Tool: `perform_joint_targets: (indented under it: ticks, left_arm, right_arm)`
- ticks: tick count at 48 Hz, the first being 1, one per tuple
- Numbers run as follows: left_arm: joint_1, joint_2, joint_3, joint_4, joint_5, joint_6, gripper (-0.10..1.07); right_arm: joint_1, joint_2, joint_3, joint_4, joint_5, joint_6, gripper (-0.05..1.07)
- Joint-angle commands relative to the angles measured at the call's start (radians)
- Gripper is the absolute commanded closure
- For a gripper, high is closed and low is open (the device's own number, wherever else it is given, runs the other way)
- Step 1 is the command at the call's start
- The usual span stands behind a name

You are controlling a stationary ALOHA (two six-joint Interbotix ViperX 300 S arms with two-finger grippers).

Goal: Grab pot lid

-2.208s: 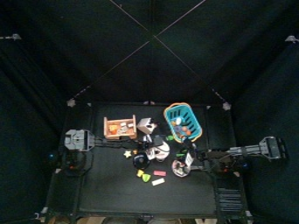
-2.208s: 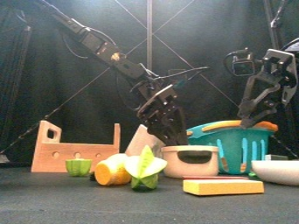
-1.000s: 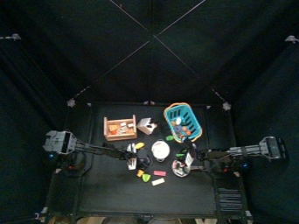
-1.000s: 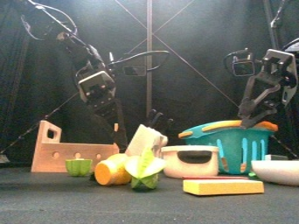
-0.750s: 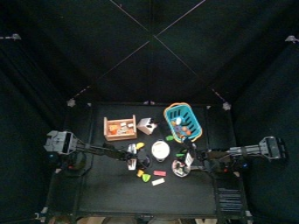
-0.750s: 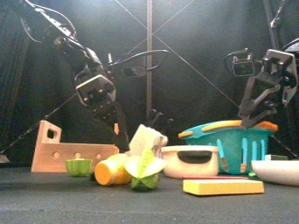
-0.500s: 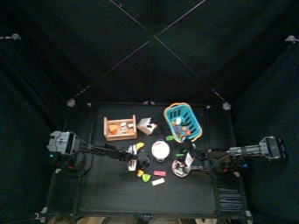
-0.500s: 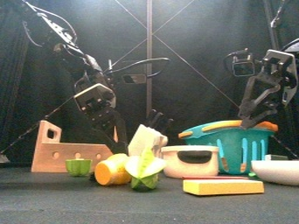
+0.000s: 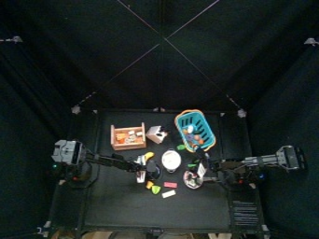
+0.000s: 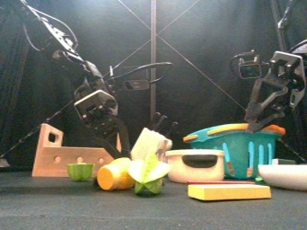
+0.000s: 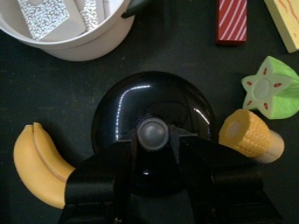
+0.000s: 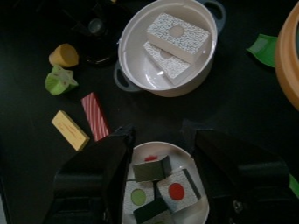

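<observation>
Black and glossy, the pot lid [image 11: 156,131] lies flat between a banana [image 11: 35,178] and the white pot [image 11: 70,31]. Down around its knob [image 11: 153,133], the left gripper [image 11: 156,166] is closing; stay centred and pinch.

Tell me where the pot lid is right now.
The black pot lid lies flat on the table, directly under the left gripper in the left wrist view, between the banana and the orange piece, near the white pot.
</observation>
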Motion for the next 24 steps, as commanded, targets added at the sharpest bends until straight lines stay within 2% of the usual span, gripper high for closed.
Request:
perform_joint_targets:
  ticks: [1, 24]
  left_arm:
    - [0.002, -0.003, -0.009, -0.003, -0.005, -0.002, 0.26]
    - [0.002, -0.021, -0.006, -0.032, -0.005, -0.003, 0.35]
  right_arm:
    - [-0.002, -0.003, -0.008, 0.000, -0.005, 0.000, 0.19]
    - [-0.002, -0.005, -0.008, 0.002, -0.005, 0.000, 0.19]
